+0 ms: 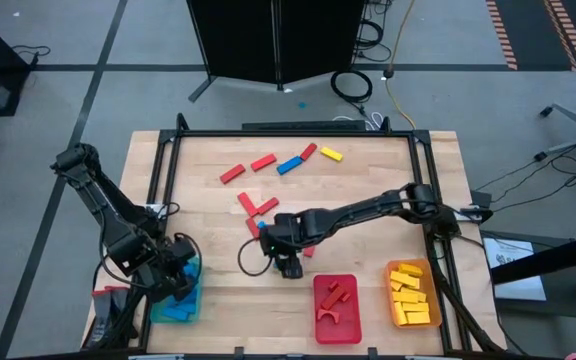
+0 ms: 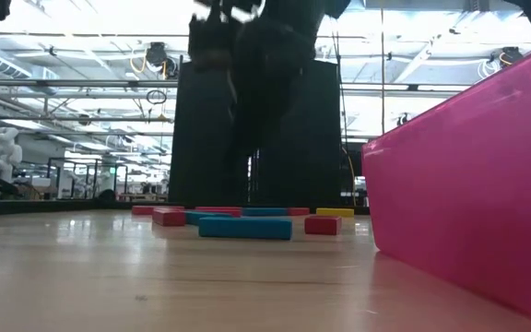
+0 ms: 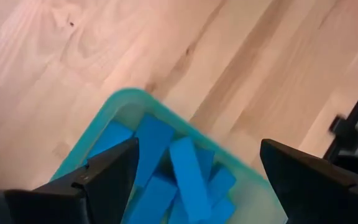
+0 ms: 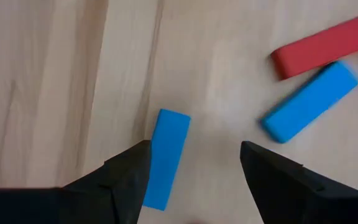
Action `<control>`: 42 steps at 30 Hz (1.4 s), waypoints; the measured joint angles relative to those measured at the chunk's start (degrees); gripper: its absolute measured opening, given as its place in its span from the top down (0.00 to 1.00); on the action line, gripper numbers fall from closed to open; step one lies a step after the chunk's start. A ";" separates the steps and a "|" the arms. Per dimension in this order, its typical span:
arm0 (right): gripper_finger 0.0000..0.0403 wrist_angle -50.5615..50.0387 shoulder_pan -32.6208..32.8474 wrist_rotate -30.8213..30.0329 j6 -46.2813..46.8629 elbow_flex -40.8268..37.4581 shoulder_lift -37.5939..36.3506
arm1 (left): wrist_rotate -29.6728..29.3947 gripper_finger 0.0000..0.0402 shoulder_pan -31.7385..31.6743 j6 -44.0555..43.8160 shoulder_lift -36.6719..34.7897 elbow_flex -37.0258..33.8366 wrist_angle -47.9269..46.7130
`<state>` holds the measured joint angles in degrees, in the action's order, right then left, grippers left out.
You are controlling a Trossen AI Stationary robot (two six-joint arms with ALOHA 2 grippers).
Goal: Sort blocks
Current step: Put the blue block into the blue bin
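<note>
Left gripper [image 1: 180, 272] poised over the teal plastic tray [image 1: 178, 310] at the near left corner of the pale wooden table [image 1: 368, 190], jaws spread wide and holding nothing; blue rectangular blocks [image 3: 188, 180] piled loosely inside, tray rim just inside the table's black side rail. Right gripper [image 1: 286, 262] reached across to mid-table, just behind the red plastic tray [image 1: 337, 318], jaws parted and empty, straddling bare wood beside one flat blue bar [image 4: 166, 158]; second blue bar [image 4: 309, 101] and a red bar [image 4: 324, 45] lying a little apart from it, side by side and nearly touching. Orange tray [image 1: 412, 296] with yellow blocks at the near right corner, close to the right rail. Red arches and bars in the red tray. Farther back, scattered loose pieces: red bars [image 1: 262, 162], a blue bar [image 1: 290, 165], a yellow bar [image 1: 331, 155], all well clear of the far edge. Open wood between left tray and right gripper, and across the whole far right of the table.
</note>
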<state>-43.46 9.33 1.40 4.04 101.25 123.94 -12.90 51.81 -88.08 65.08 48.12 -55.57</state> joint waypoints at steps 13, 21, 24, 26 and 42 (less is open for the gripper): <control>0.46 -0.12 1.75 -3.10 6.86 0.38 9.47 | -4.47 0.15 0.00 -0.19 0.02 0.04 3.38; 0.80 -1.09 2.52 -6.17 9.65 0.26 9.10 | -12.65 0.15 -0.40 -0.21 0.02 0.04 5.81; 0.80 -0.74 2.55 -6.45 10.89 0.08 7.70 | -16.68 0.15 -1.01 -0.21 0.02 0.04 6.43; 0.80 -0.17 2.99 -8.39 10.85 -0.32 5.65 | -20.61 0.15 -1.46 -0.19 0.02 0.04 7.94; 0.80 28.49 1.80 -13.88 7.44 0.11 -22.10 | -55.43 0.15 -2.88 22.91 0.02 0.02 39.55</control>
<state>-14.97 11.13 -12.49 11.48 101.36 101.85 -68.32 48.93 -65.17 65.10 48.14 -16.02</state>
